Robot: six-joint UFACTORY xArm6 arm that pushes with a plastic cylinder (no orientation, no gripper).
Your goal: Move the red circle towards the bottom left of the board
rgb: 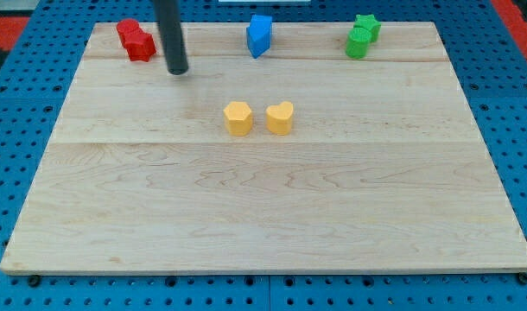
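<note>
Two red blocks touch each other at the board's top left. The one nearer the corner (127, 31) looks round; the other (142, 46) looks star-like. Their shapes are easy to make out. My tip (177, 72) rests on the board just right of and slightly below the red pair, a small gap away from the star-like one. The rod rises from there out of the view's top.
Two blue blocks (259, 35) sit together at the top middle. A green star (366, 24) and another green block (358, 44) touch at the top right. A yellow hexagon (238, 117) and a yellow heart (280, 117) sit side by side near the wooden board's (263, 216) middle.
</note>
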